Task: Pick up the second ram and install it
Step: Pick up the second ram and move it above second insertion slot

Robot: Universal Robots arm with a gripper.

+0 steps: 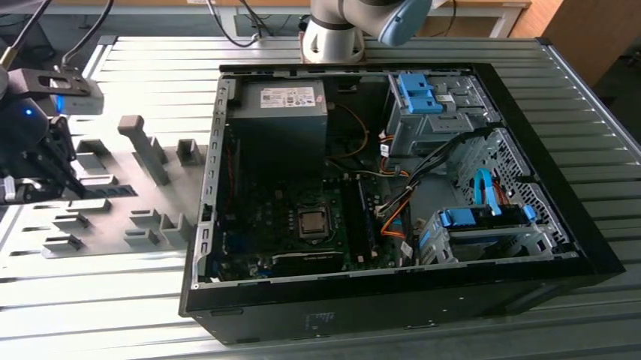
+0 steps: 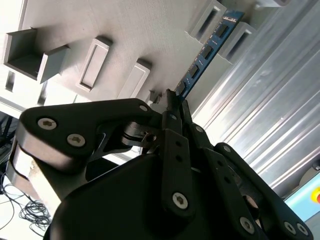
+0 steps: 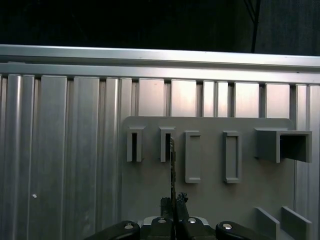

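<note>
The second ram [image 2: 206,49] is a thin blue-green stick with black chips, and it runs from my fingertips toward two grey holder blocks [image 2: 216,20]. My gripper [image 2: 172,102] is shut on its near end. In the first wrist view the ram [image 3: 172,165] shows edge-on as a thin line between my gripper [image 3: 173,201] and a slotted holder block [image 3: 166,145]. In the exterior view my gripper [image 1: 42,178] hangs over the grey holder plate [image 1: 110,225] at the exterior view's left, well away from the open computer case [image 1: 401,202].
The case lies open with its motherboard [image 1: 300,225], power supply [image 1: 281,112], blue drive latches [image 1: 419,94] and loose cables [image 1: 395,202]. Several upright grey blocks [image 1: 145,146] stand on the holder plate. The ribbed metal table [image 1: 150,60] surrounds everything.
</note>
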